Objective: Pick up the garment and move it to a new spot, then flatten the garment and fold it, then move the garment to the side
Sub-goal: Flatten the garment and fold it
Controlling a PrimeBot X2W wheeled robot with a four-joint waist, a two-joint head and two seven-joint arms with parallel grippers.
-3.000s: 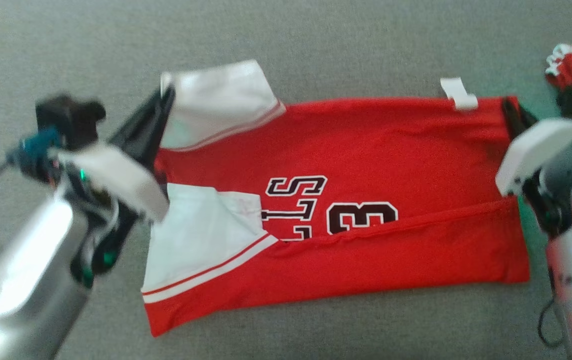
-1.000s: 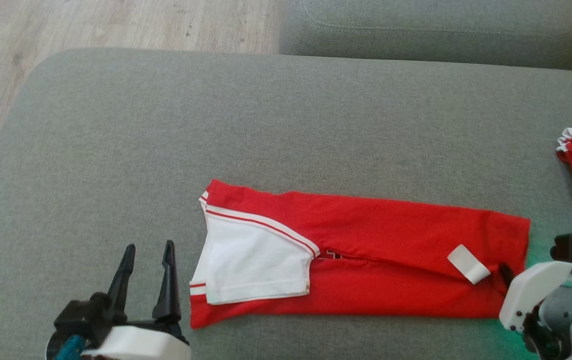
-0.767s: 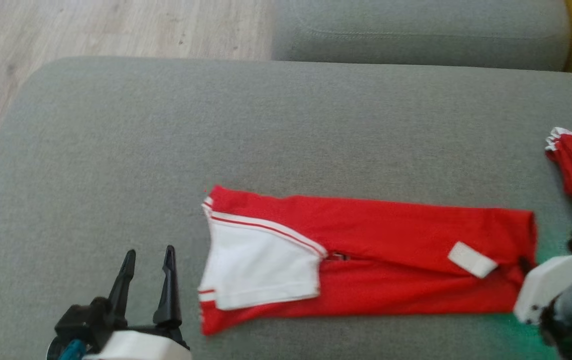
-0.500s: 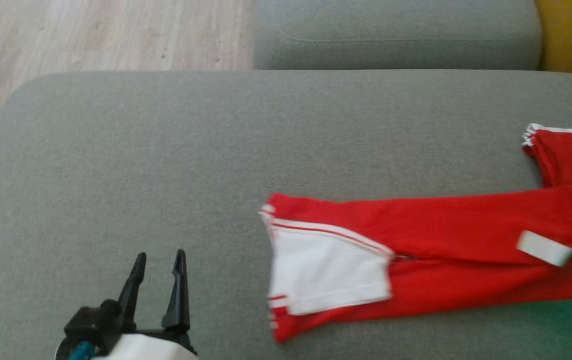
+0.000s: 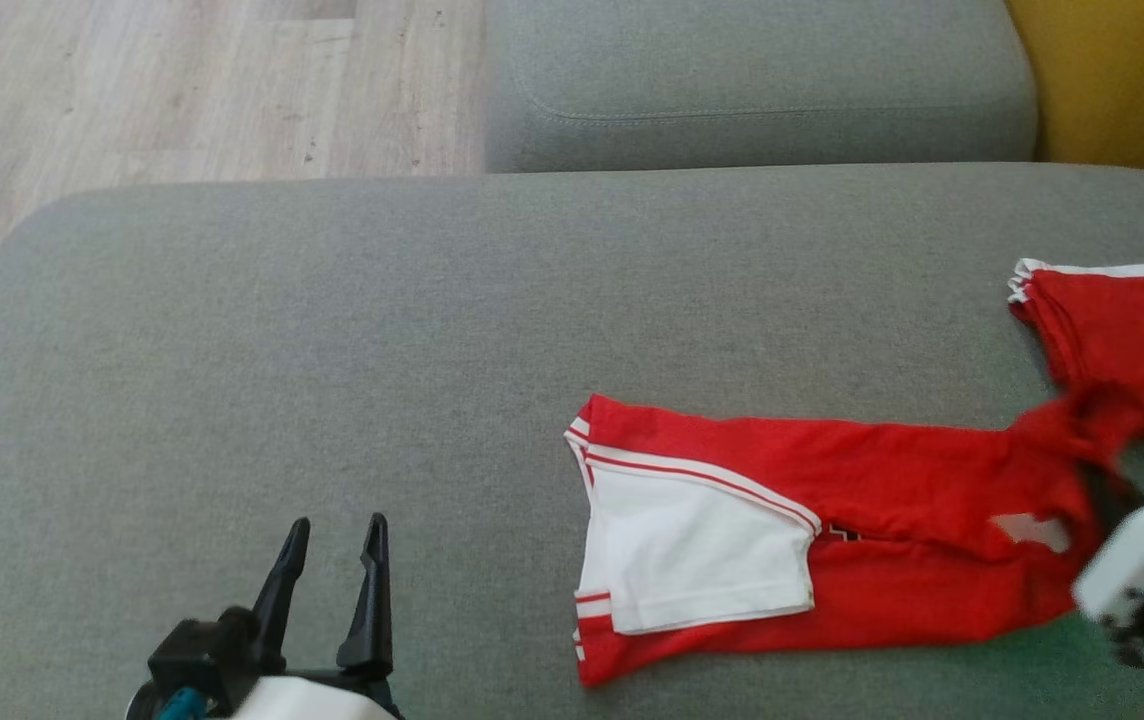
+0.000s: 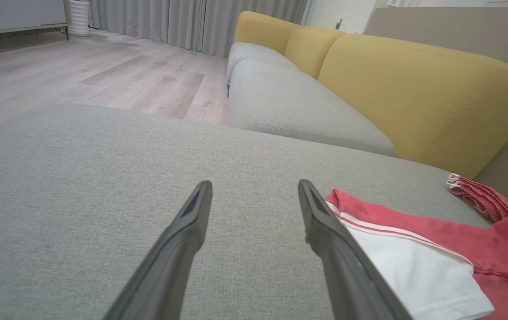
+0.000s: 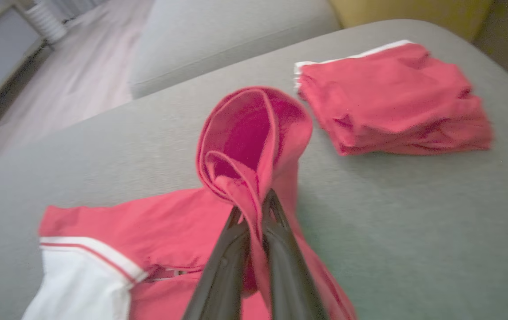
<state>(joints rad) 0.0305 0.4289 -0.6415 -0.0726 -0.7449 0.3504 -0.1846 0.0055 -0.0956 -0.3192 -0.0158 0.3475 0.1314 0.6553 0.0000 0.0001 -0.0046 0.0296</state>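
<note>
As the garment [image 5: 882,470] needs folding over, my right gripper [image 7: 254,202] is clamping it. My left gripper [image 5: 336,530] is idling, jaws apart.

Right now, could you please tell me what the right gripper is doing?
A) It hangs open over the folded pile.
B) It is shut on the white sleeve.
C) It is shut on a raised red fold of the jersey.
C: in the right wrist view the right gripper has its jaws closed on a lifted red fold of the jersey, away from the white sleeve.
</note>
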